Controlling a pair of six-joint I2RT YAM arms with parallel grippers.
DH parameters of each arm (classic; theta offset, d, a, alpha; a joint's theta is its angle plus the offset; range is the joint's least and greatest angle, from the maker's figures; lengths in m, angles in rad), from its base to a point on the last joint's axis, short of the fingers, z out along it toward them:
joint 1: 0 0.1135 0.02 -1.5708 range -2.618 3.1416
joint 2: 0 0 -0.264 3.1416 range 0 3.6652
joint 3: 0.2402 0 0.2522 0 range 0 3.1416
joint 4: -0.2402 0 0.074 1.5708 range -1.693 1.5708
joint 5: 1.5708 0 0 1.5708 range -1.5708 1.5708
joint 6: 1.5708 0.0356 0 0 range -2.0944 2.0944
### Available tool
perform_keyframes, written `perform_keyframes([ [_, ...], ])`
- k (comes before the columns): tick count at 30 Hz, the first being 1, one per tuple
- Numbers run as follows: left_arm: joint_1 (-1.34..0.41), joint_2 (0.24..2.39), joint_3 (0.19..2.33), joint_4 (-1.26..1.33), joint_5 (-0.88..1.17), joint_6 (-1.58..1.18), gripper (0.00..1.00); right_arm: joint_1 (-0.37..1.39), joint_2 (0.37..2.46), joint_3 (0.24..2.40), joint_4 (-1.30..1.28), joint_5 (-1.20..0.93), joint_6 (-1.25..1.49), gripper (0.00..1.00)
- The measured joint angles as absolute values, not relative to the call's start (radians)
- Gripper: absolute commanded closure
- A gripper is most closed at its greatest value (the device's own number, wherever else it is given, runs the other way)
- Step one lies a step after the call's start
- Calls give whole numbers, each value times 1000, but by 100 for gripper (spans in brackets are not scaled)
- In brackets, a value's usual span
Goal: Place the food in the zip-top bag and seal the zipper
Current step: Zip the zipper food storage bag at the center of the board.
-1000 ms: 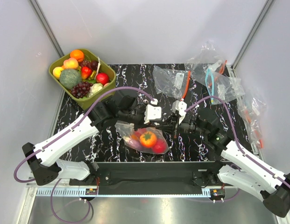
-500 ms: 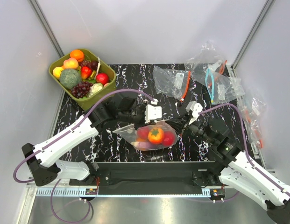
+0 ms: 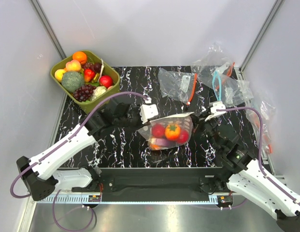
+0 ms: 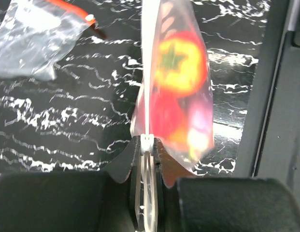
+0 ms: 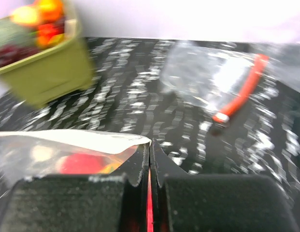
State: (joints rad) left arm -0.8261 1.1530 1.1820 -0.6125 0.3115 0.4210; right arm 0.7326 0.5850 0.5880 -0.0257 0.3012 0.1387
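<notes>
The zip-top bag (image 3: 170, 126) hangs upright above the black marbled table (image 3: 116, 145), stretched between my two grippers. Inside it the food shows: a red piece (image 3: 158, 130), an orange one with a green stem (image 3: 173, 131) and another red one (image 3: 184, 137). My left gripper (image 3: 147, 124) is shut on the bag's left end. In the left wrist view its jaws (image 4: 147, 141) pinch the white zipper (image 4: 146, 72) with the food (image 4: 181, 63) beyond. My right gripper (image 3: 194, 123) is shut on the right end. In the right wrist view, the right gripper (image 5: 150, 145) clamps the bag's corner (image 5: 72, 145).
An olive-green tub (image 3: 98, 103) of fruit and vegetables stands at the back left, also seen as the tub (image 5: 48, 72). Spare clear bags lie at the back: one with an orange strip (image 3: 176, 84), one with a blue strip (image 3: 222, 84), more along the right wall (image 3: 261, 121).
Both grippers have carried the bag to the right and back. It still hangs from them, now with its top edge pulled taut.
</notes>
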Motion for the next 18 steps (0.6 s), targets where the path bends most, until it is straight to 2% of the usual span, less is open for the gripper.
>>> perform_keyframes([
  [7,-749,1130,1164,-608,281,366,100,732,583,593,-98,564,182,100],
  [13,-719,1130,1143,-566,203,308,100,732,624,619,-113,582,192,100],
  [18,-673,1147,1143,-516,105,242,100,732,765,682,-109,554,191,100],
])
